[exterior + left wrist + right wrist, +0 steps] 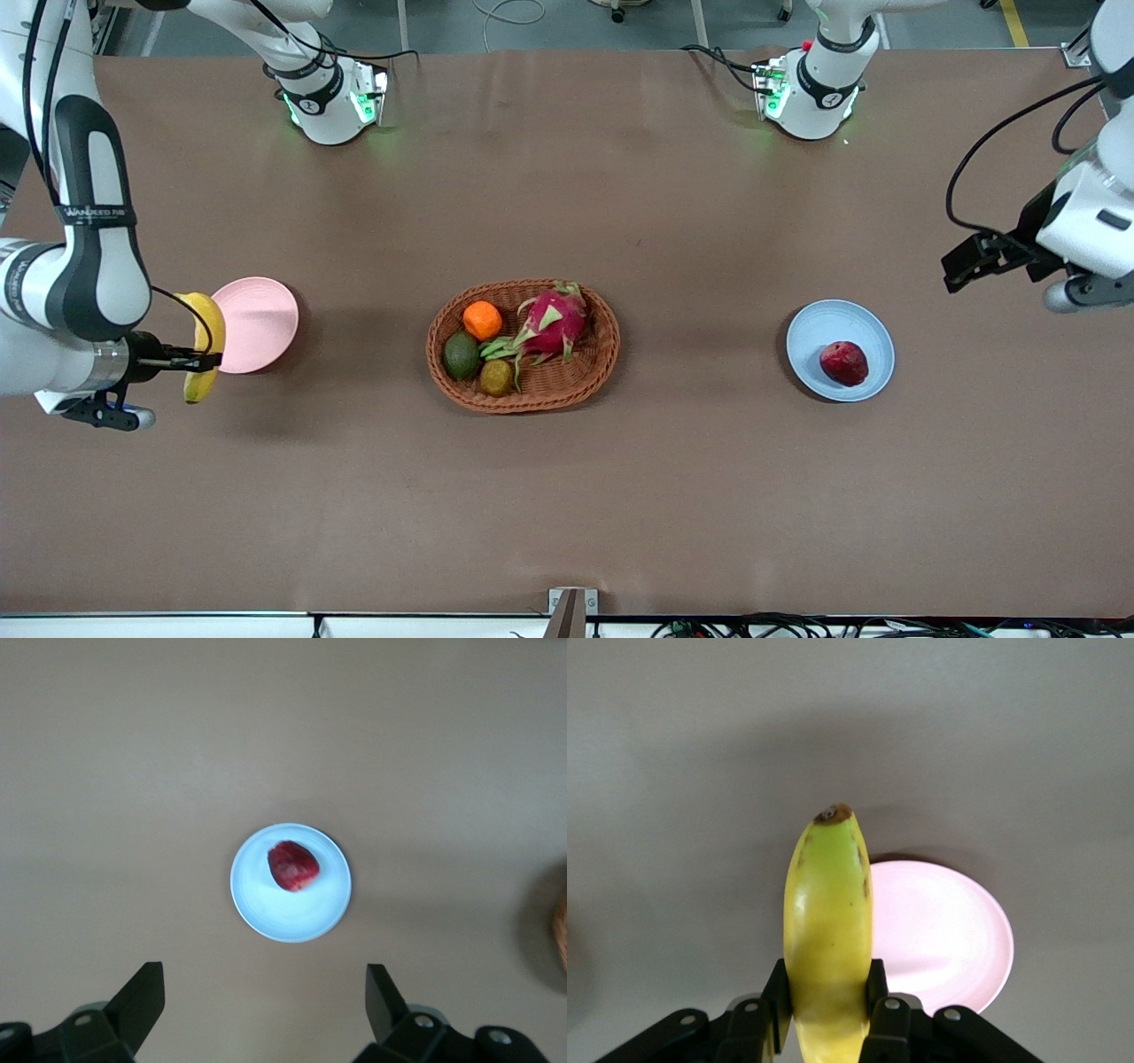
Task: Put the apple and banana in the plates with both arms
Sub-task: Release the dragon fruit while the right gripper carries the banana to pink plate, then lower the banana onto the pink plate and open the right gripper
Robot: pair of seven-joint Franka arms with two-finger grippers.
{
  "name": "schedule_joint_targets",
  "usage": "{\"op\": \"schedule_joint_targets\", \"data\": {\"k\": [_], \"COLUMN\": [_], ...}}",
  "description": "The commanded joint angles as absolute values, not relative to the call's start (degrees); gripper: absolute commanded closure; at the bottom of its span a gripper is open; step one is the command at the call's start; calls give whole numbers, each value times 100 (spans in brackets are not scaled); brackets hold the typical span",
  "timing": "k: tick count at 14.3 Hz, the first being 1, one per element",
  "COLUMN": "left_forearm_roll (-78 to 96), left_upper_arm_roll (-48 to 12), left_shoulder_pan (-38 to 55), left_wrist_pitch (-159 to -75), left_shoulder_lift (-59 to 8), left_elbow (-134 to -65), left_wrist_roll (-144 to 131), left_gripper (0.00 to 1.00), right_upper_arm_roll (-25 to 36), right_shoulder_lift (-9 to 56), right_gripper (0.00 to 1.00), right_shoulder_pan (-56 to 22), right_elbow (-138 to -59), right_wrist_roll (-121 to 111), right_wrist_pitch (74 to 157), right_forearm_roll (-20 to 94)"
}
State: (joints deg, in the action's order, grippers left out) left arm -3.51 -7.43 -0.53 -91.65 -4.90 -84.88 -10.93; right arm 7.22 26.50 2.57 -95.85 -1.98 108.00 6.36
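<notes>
The dark red apple lies in the light blue plate; both also show in the left wrist view, the apple on the plate. My left gripper is open and empty, up in the air past the blue plate toward the left arm's end of the table; its fingers stand wide apart. My right gripper is shut on the yellow banana and holds it in the air at the edge of the pale pink plate. In the right wrist view the banana rises between the fingers, beside the pink plate.
An oval brown wicker basket stands at mid-table between the plates. It holds an orange, a pink dragon fruit and two greenish fruits. Bare brown tabletop lies around both plates.
</notes>
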Motion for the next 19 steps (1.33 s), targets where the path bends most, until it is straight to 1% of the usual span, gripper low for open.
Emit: {"op": "schedule_joint_targets", "data": {"k": [1,3,5,7,12,15,19], "left_forearm_roll": [-88,-79,-79,-79,-79,-79,-79], "left_upper_arm_roll": [-493,-440,-431,-466,-492,-492,-492], "left_shoulder_pan": [88,88,53,35,53,53,44], "left_wrist_pitch": [-8948,-8834,-8763,-8763,-8763,-8780,-8771], "left_shoulder_lift": [7,289,290,281,281,255,255], "left_elbow": [-8770,-9043,-9105,-9114,-9105,-9097,-9097], "left_wrist_roll": [-678,-440,-431,-431,-431,-431,-439], "left_gripper": [0,0,0,0,0,0,0], "right_upper_arm_roll": [615,615,615,615,606,598,598], "right_shoulder_lift": [1522,1380,1336,1380,1502,1538,1854], "right_gripper": [83,83,83,83,82,81,81], "right_shoulder_pan": [194,193,193,193,185,176,185], "right_elbow": [-11413,-11846,-12224,-12514,-12674,-12700,-12691], "right_wrist_roll": [-237,-237,-237,-237,-229,-158,-158], "right_wrist_pitch": [11985,12417,12935,13401,13596,13544,13763], "right_forearm_roll": [387,133,-183,-246,-246,-246,-246]}}
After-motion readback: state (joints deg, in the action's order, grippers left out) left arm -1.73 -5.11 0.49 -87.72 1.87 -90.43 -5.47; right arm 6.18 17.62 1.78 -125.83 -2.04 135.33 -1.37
